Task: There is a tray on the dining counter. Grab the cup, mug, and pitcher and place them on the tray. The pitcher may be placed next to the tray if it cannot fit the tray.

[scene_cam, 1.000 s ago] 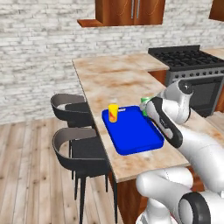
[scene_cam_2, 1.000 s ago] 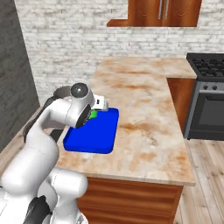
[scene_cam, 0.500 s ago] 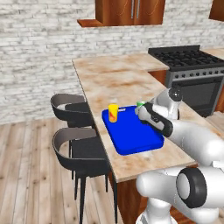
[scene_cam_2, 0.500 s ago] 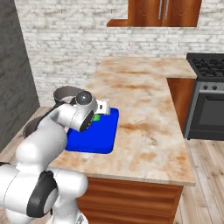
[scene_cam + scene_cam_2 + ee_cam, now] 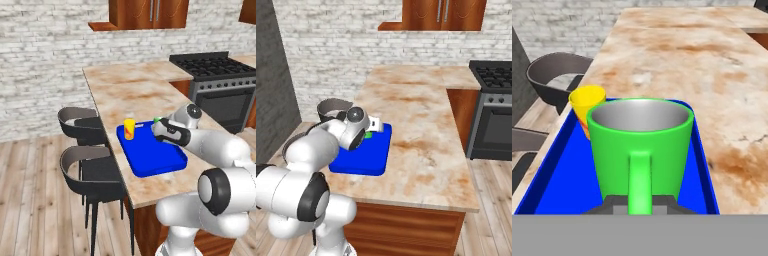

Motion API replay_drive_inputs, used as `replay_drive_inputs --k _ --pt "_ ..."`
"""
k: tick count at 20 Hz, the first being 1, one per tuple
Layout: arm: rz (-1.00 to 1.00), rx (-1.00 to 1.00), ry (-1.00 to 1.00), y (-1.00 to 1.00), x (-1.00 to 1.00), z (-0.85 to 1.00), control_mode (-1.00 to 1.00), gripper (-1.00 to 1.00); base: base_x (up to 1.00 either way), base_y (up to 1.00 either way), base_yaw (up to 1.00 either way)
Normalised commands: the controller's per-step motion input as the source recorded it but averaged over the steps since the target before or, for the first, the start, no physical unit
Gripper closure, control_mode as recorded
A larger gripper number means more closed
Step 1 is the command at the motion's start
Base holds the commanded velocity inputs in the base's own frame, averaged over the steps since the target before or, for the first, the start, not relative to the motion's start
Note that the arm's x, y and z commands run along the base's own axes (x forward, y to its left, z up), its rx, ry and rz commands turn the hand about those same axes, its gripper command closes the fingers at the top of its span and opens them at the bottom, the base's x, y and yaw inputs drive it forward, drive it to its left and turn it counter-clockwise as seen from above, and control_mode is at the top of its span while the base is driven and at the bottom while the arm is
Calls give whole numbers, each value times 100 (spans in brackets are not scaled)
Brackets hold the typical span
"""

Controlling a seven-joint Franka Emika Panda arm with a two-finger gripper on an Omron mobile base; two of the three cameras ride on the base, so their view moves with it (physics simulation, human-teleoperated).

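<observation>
My gripper (image 5: 640,204) is shut on the handle of the green mug (image 5: 639,145), which stays upright over the far part of the blue tray (image 5: 703,165). Whether the mug's base touches the tray I cannot tell. The yellow cup (image 5: 587,102) stands on the tray just behind and left of the mug. From the base, the mug (image 5: 157,120) peeks out beside my hand at the tray's (image 5: 150,155) far right corner, with the cup (image 5: 129,129) at the far left corner. The tray (image 5: 363,157) lies on the dining counter (image 5: 416,115). The pitcher is out of view.
Two dark bar stools (image 5: 82,122) (image 5: 97,167) stand along the counter's left side, one of them (image 5: 557,75) close to the tray's edge. A stove (image 5: 215,67) sits to the right, and wood cabinets (image 5: 150,12) hang over the brick wall.
My arm has folded lower and my hand has carried the mug slightly left and down over the tray's far right corner. The cup and tray have stayed put.
</observation>
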Motion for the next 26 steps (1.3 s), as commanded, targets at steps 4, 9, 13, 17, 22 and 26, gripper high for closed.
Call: replay_drive_inputs --k 4,9,13,17,22,26 --pt "0 0 -7 0 10 -14 -100 100 0 0 0" --pt "0 0 -7 0 17 -19 -100 100 0 0 0" --pt "0 0 -1 0 21 -26 -100 100 0 0 0" --pt "0 0 0 0 27 -18 -100 100 0 0 0" --pt "0 0 0 0 29 -13 -100 100 0 0 0" --pt "0 0 0 0 14 -19 -100 100 0 0 0"
